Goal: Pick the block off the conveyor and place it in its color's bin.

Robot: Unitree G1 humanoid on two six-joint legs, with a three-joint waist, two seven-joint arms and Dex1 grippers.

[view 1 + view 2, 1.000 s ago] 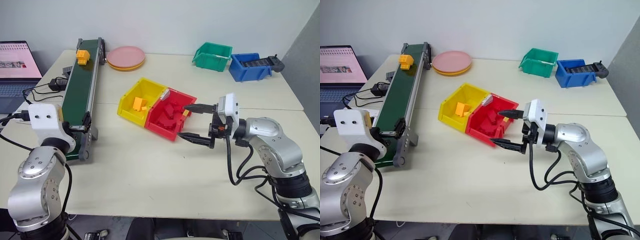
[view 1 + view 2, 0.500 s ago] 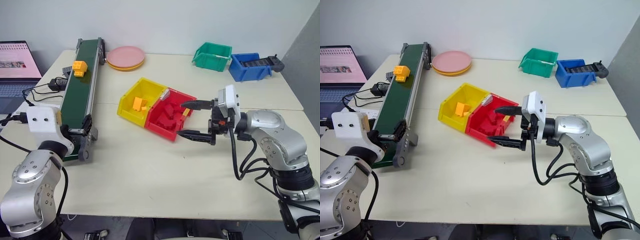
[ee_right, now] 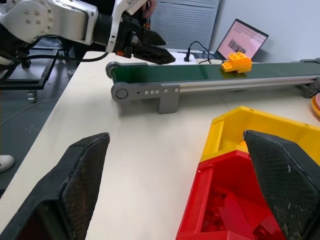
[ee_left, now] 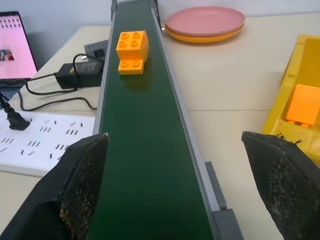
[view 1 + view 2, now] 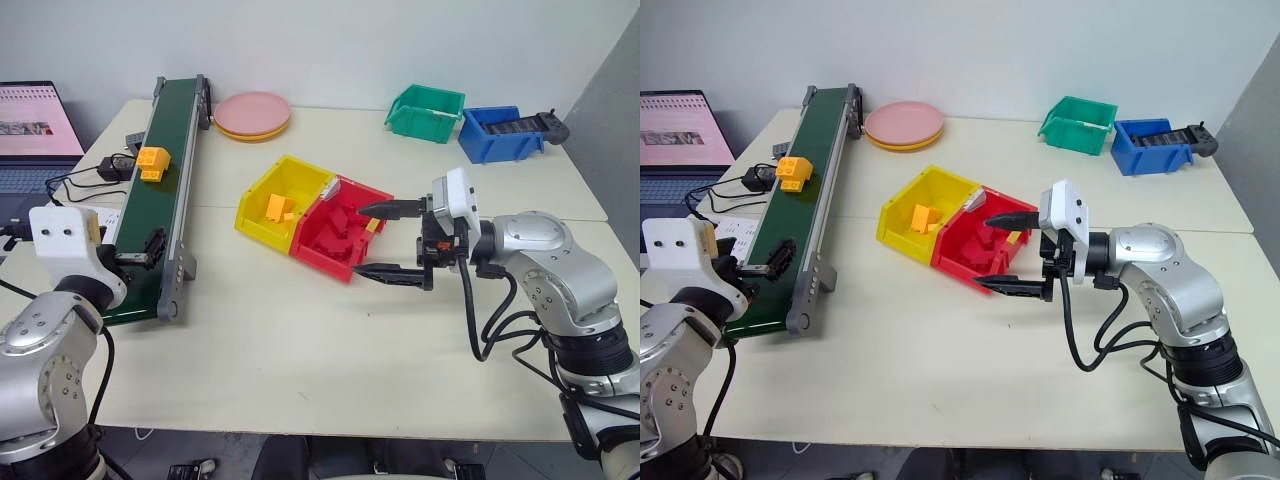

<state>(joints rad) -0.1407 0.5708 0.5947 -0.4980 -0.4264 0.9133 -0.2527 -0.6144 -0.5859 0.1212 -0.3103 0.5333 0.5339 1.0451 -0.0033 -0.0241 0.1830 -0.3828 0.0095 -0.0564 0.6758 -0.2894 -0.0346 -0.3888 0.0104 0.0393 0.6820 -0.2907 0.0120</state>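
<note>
Orange-yellow studded plastic block rides dark green conveyor belt, straight ahead of left gripper, jaws wide, empty. Right gripper, also wide, hangs by red bin, farther off.

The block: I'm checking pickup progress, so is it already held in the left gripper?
No: the block lies on the conveyor, ahead of the left gripper, whose fingers stand wide open and empty.

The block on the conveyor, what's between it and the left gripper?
Only bare green belt of the conveyor lies between the block and the open left gripper, as the left wrist view shows.
</note>
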